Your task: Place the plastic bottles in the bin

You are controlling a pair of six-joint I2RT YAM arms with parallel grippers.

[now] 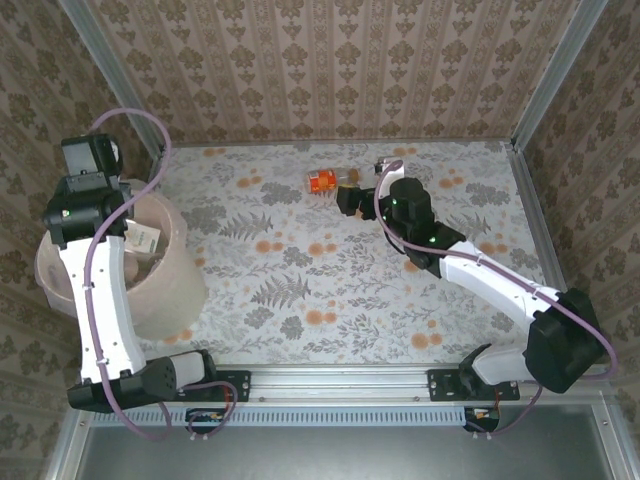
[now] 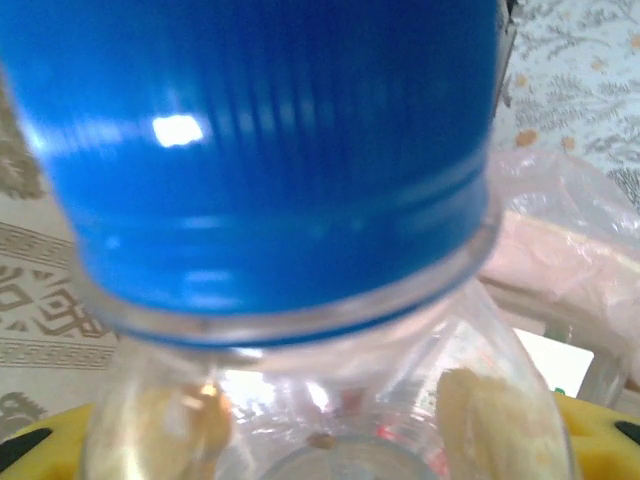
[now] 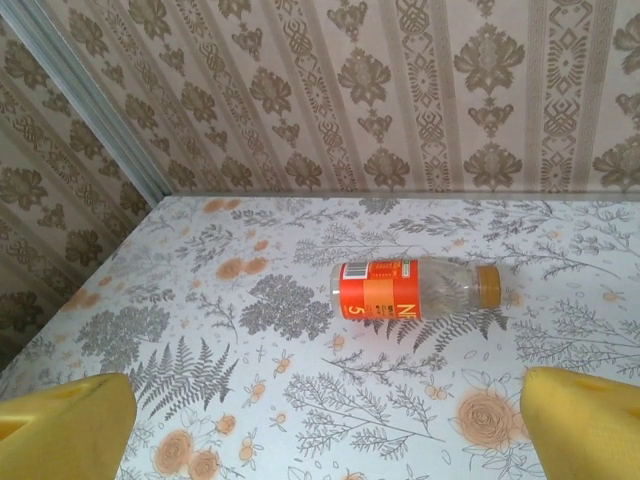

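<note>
table [image 1: 300, 250]: floral cloth | orange-label bottle [image 1: 328, 181] lying on side, far middle | bin [image 1: 170, 290] left edge

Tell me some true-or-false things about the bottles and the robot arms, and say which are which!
1. The orange-label bottle lies on its side on the table. True.
2. The right end effector holds it. False: its fingers are spread open, and the bottle lies ahead, untouched.
3. The left end effector grips a blue-capped bottle. True.
4. The bin stands at the table's right side. False: it stands at the left edge.
</note>
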